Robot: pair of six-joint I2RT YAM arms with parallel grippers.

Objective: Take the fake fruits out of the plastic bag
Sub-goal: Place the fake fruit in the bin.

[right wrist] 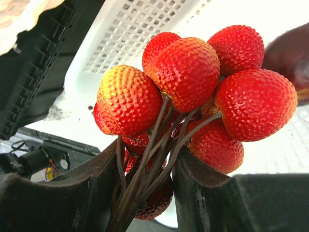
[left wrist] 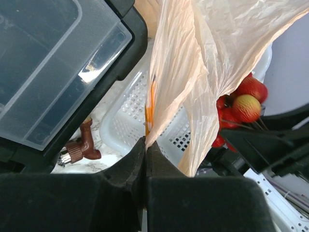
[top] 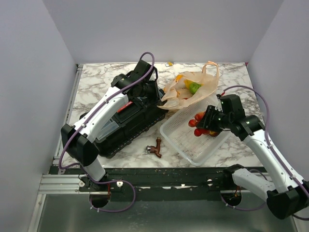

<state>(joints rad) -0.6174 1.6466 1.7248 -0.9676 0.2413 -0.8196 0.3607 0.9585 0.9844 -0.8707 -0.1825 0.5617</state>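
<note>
While stretched across black case, pinching plastic bag edge with left gripper above basket rim. Clamping red berry cluster stems with right gripper, above the basket.

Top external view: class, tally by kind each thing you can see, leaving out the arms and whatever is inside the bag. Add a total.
black case: 1
plastic bag: 1
white mesh basket: 1
red berry cluster: 1
brown tap fitting: 1
small yellow item at the table's far edge: 1
dark red-yellow fruit: 1
Total: 7
</note>
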